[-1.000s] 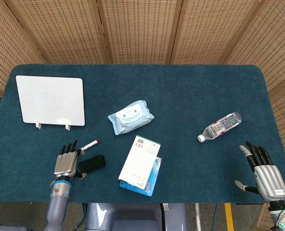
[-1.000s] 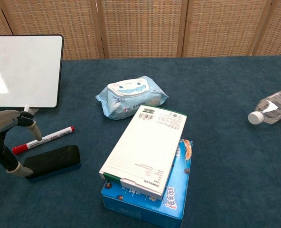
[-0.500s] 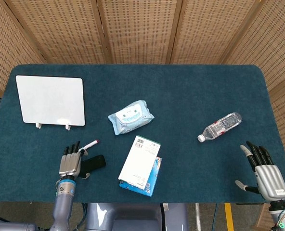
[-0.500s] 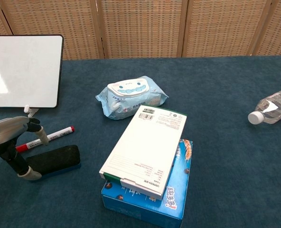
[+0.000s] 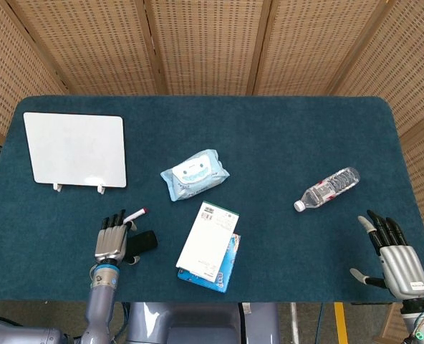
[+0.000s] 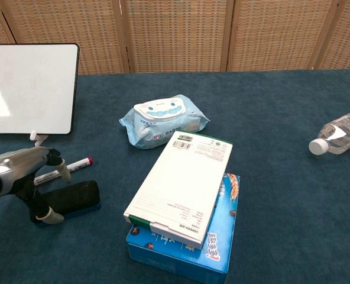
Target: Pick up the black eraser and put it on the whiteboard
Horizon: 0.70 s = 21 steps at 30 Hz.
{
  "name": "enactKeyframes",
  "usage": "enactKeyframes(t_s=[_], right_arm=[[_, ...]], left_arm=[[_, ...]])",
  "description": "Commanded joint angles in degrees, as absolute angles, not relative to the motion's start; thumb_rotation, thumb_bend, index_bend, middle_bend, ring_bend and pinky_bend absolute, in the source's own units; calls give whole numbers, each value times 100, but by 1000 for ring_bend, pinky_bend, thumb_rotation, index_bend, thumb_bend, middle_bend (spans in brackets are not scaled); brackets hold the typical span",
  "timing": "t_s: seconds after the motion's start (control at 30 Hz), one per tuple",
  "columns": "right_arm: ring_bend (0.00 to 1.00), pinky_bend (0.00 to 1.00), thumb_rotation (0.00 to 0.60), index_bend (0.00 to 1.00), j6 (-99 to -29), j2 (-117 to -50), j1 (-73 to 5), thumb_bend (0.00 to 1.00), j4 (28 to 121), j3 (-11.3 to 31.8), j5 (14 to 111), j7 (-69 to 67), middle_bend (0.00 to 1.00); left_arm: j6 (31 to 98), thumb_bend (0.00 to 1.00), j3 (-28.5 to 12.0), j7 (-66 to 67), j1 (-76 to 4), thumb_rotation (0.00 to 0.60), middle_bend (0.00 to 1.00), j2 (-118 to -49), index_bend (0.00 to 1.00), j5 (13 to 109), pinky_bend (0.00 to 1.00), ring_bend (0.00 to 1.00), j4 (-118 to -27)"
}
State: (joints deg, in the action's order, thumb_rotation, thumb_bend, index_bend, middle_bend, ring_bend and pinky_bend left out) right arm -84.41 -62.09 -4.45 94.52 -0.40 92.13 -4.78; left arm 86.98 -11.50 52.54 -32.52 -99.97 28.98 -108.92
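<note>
Marker [image 6: 61,170] beside black eraser [image 6: 74,196] (left hand [image 5: 112,242] over it)

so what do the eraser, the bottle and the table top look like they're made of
The black eraser looks like matte foam or felt on a thin blue base. The bottle seems clear, glossy plastic with a white cap: you can see through it. The table top appears covered in dark teal carpet-like fabric, with a fine nap.
</note>
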Motion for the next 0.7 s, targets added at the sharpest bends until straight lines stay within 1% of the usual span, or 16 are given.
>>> enactKeyframes(t_s=[0.03,0.5,0.7], right_arm=[[0,0,600,0,-8449,-6210,-443,53,9447,-40,9221,-485,0],[0,0,600,0,-8472,-6210,-431,53,9447,-34,9222,-484,0],[0,0,600,0,-8485,-6209,-425,53,9448,-33,9227,-488,0]], left_arm=[[8681,168,-1170,5245,-3269,600,0,-10013,320,2881,0,0,-10868],[8673,222,-1161,5212,-3302,600,0,-10085,330,2862,0,0,-10821],[8698,293,-1151,5215,-3307,600,0,-10082,340,2880,0,0,-10833]])
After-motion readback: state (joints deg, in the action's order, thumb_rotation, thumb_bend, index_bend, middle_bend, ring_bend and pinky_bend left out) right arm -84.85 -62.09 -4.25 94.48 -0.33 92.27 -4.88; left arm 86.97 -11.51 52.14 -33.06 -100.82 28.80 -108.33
